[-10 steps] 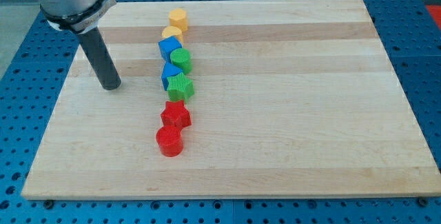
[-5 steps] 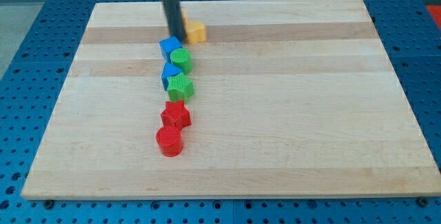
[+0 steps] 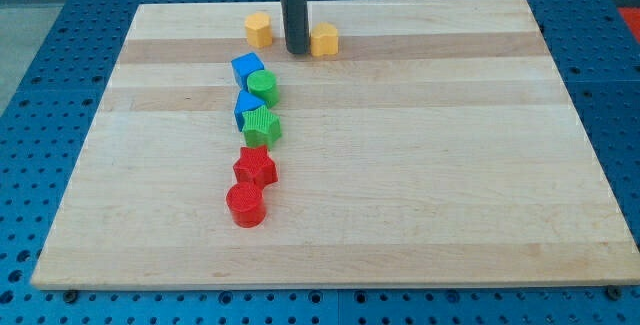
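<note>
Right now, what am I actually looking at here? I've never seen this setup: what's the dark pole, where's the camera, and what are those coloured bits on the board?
There is one camera view, looking down at a slant on a wooden board; where the camera is mounted is not known. The dark pole is the end of a robot arm: it has no gripper and holds nothing, only pushes. My tip stands near the view's top, between two yellow blocks: the left yellow block apart from it, the right yellow block close beside it. Below runs a column: blue block, green cylinder, a second blue block, green star, red star, red cylinder.
</note>
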`<state>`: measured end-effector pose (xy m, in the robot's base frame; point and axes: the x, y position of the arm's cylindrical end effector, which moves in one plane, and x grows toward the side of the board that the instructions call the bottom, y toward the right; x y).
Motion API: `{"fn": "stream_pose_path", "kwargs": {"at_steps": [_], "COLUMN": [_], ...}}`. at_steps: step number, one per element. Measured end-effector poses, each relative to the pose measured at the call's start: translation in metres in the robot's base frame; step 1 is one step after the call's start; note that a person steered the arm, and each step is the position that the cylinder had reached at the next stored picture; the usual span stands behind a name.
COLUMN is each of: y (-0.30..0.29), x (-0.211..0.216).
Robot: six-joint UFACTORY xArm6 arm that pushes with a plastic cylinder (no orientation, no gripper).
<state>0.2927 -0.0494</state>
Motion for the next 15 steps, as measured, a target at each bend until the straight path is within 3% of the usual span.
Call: {"fn": "stream_pose_path", "kwargs": {"at_steps": [6, 13, 15], "y": [0.096, 0.101, 0.138], "x": [-0.019, -0.069, -0.071]}}
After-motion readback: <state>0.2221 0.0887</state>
